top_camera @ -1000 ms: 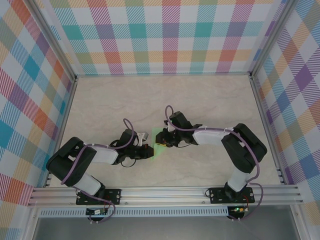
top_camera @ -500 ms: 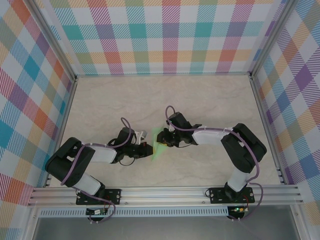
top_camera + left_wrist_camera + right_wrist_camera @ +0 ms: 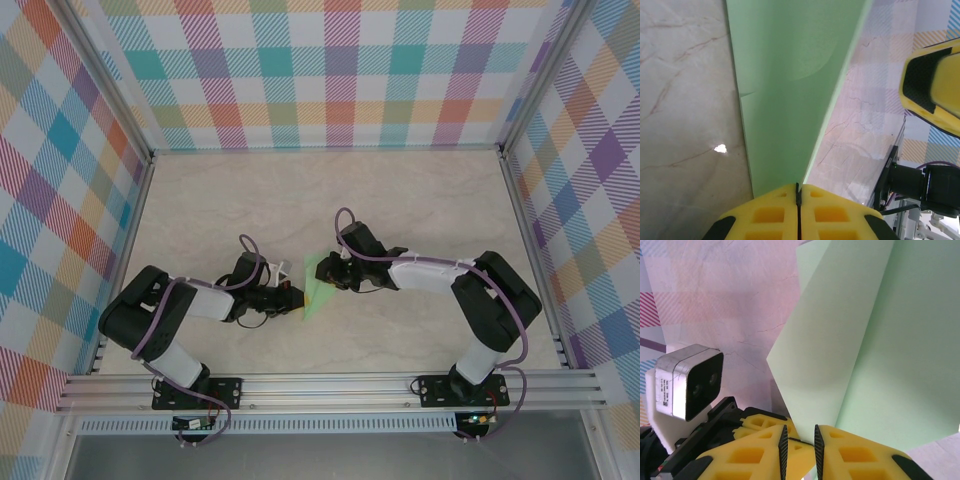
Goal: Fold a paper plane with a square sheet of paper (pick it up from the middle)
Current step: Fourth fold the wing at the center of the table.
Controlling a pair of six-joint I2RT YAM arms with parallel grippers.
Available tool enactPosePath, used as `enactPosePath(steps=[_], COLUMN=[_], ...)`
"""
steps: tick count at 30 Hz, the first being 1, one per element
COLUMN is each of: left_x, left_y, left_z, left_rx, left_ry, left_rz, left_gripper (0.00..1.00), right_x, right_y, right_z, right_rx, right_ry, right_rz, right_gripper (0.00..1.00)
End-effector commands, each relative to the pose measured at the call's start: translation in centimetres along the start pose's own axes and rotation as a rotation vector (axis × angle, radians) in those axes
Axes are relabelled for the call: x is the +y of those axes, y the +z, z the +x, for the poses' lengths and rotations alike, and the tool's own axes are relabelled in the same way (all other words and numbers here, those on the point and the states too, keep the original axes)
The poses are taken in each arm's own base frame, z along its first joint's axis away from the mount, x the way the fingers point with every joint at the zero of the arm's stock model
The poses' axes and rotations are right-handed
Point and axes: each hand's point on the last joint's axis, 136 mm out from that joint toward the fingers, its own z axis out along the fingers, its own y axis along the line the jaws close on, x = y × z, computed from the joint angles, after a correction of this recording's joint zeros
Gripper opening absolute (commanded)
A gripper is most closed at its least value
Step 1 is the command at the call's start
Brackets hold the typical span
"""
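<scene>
Green sheet [image 3: 319, 285], one, part-folded; left claw [image 3: 798, 186], right claw [image 3: 799, 434], two, only the left pinching it.

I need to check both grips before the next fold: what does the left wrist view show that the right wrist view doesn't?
Left wrist: the left claw shut flat on the narrow near end of the paper, with a small step in the paper's left edge.
Right wrist: the right claw, nearly closed, fingers apart at the paper's lower edge; one folded layer lying over another; a camera box on the left arm.
Both: the green paper running away from the claw, over the marble table.
</scene>
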Motion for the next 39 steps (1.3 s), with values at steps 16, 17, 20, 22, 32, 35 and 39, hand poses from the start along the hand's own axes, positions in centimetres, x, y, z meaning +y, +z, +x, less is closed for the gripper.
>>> enactPosePath(steps=[16,17,20,22,32,35,39], left_x=[0.3,0.4,0.4,0.4,-0.1,-0.5,-0.4], left_y=[-0.2,-0.2,-0.2,-0.1,0.0,0.1,0.4], left_z=[-1.4,-1.4,-1.5,-1.4,-1.7,-1.9,-2.0], left_rx=[-0.010,-0.009,-0.003,0.003,0.015,0.019,0.029], left_ry=[-0.069,-0.074,-0.079,-0.078,-0.092,-0.097,-0.111], left_rz=[0.049,0.048,0.051,0.053,0.075,0.094,0.094], left_gripper=[0.06,0.06,0.06,0.06,0.06,0.06,0.06], right_x=[2.8,2.7,2.8,2.9,2.7,2.3,2.1], right_y=[2.2,2.3,2.8,3.1,3.7,3.8,3.8], right_z=[0.9,0.7,0.3,0.2,-1.2,-1.5,-1.9], right_rx=[0.085,0.081,0.066,0.061,0.032,0.021,0.011], right_ry=[-0.033,-0.024,0.005,0.017,0.032,0.036,0.034], right_rz=[-0.095,-0.091,-0.099,-0.104,-0.057,-0.031,-0.020], right_gripper=[0.23,0.23,0.23,0.23,0.24,0.24,0.24])
